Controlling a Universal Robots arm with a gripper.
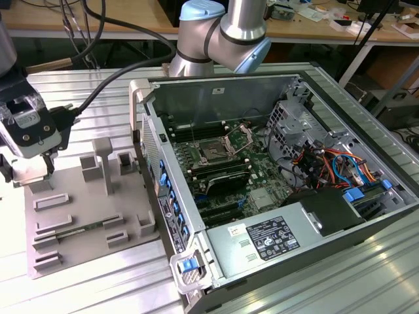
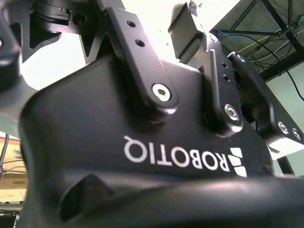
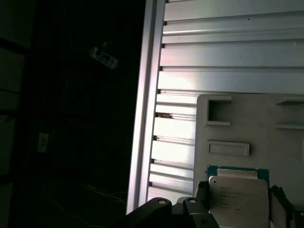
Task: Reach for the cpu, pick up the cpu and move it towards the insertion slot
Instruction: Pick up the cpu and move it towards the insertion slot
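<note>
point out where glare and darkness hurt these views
Exterior view: evenly lit, glare streaks on the table. First wrist view: table slats blown out, a large area near black, cpu dim. Second wrist view: tool backlit by white glare.
</note>
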